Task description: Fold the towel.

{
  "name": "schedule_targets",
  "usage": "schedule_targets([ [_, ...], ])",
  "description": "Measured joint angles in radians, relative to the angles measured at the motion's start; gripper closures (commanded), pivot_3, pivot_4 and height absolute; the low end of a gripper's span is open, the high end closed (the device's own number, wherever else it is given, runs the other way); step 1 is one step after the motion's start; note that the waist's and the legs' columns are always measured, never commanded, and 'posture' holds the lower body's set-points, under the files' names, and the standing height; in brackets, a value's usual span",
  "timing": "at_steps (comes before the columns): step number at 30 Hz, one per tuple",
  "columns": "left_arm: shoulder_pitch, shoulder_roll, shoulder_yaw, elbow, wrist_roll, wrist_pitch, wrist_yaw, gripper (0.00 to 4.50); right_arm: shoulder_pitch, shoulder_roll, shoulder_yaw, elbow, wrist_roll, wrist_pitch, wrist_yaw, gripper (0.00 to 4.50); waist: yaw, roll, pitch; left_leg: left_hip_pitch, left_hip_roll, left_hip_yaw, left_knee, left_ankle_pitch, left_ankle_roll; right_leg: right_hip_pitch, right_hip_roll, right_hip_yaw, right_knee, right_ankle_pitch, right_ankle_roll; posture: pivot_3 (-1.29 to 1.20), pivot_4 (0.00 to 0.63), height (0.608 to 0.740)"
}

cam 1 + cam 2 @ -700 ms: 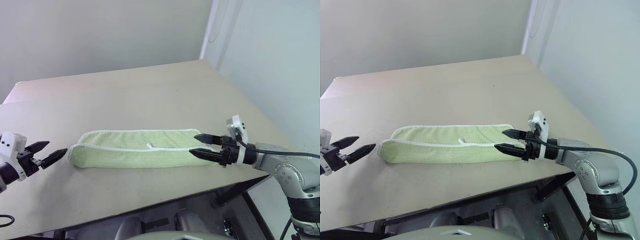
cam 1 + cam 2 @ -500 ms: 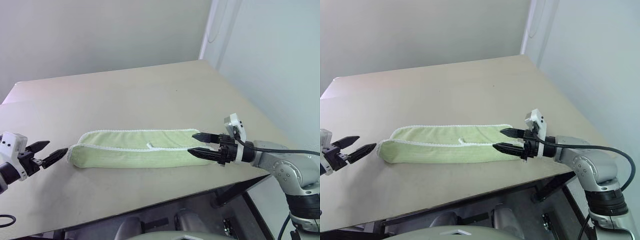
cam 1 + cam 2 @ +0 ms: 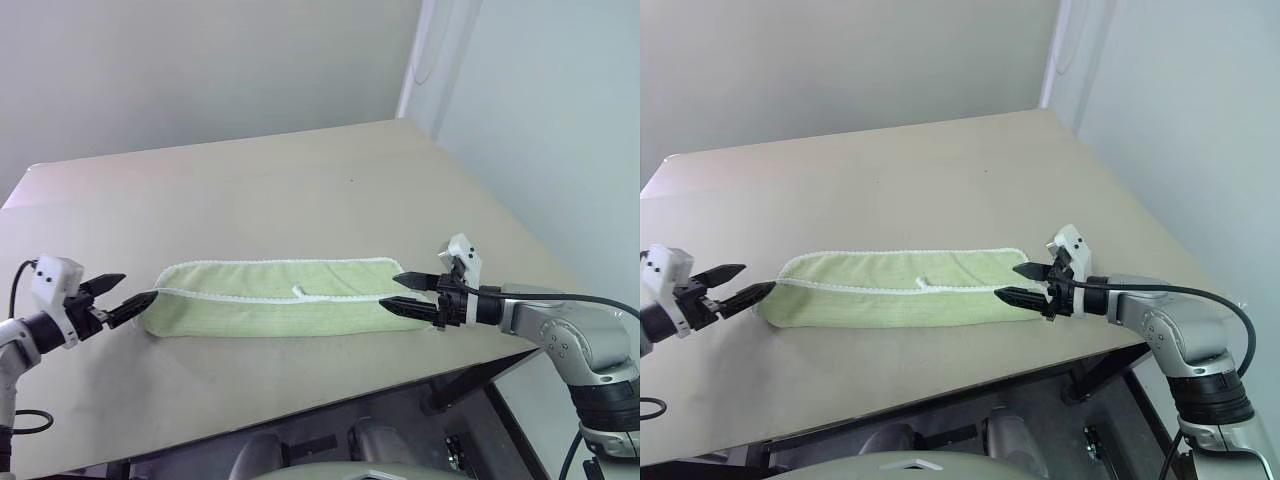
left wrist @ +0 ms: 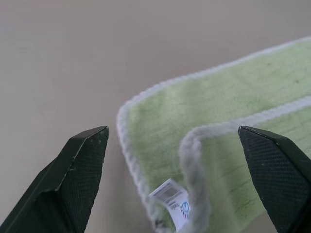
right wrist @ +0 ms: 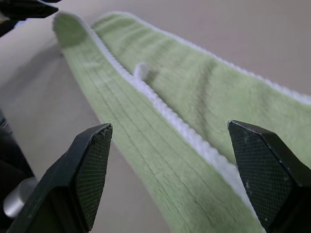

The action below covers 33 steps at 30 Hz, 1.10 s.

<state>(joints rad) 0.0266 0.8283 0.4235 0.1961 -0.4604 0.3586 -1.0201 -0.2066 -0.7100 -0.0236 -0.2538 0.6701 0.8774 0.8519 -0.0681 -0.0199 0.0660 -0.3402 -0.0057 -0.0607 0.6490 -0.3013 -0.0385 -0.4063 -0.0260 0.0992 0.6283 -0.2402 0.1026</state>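
The towel (image 3: 275, 300) is a pale lime-green strip with white edging, folded lengthwise and lying flat across the near part of the table (image 3: 250, 190). A small white loop (image 5: 142, 69) sits on its fold line. My left gripper (image 3: 141, 286) is open at the towel's left end, its fingertips on either side of that end, where a white label (image 4: 170, 194) shows. At the right end, my right gripper (image 3: 386, 291) is open too, with its fingertips over the cloth (image 5: 184, 97). Neither gripper holds the towel.
The table's front edge (image 3: 300, 400) runs just below the towel and both arms. Its right edge (image 3: 500, 215) slants away toward the back. A grey wall stands behind the table.
My left gripper has moved right, up to the towel's left end. The right gripper has kept to the right end, with only a slight shift.
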Motion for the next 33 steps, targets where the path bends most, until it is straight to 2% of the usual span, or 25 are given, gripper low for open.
schedule_targets([
  [7,-0.026,-0.004,-0.056,0.031,0.028,-0.016,-0.013,0.0,0.023,-0.004,0.0,-0.014,-0.002,0.034,-0.051,0.54,0.001,0.0,0.0,0.0,0.0,0.0,0.0,0.0,0.0,0.0,0.0,0.0,0.0,0.0,0.0,0.0,0.0,0.74],
  [25,-0.031,-0.004,-0.091,0.024,0.036,-0.02,-0.053,0.0,0.029,-0.009,-0.029,0.003,-0.04,0.07,-0.121,0.54,0.001,0.0,0.0,0.0,0.0,0.0,0.0,0.0,0.0,0.0,0.0,0.0,0.0,0.0,0.0,0.0,0.0,0.74],
  [27,-0.03,-0.004,-0.094,0.016,0.035,-0.019,-0.06,0.58,0.03,-0.009,-0.029,0.002,-0.043,0.076,-0.123,0.5,0.001,0.0,0.0,0.0,0.0,0.0,0.0,0.0,0.0,0.0,0.0,0.0,0.0,0.0,0.0,0.0,0.0,0.74],
  [33,-0.029,-0.007,-0.098,-0.001,0.033,-0.015,-0.083,2.79,0.047,-0.016,-0.017,0.0,-0.068,0.079,-0.128,2.6,0.0,0.0,0.0,0.0,0.0,0.0,0.0,0.0,0.0,0.0,0.0,0.0,0.0,0.0,0.0,0.0,0.0,0.74],
])
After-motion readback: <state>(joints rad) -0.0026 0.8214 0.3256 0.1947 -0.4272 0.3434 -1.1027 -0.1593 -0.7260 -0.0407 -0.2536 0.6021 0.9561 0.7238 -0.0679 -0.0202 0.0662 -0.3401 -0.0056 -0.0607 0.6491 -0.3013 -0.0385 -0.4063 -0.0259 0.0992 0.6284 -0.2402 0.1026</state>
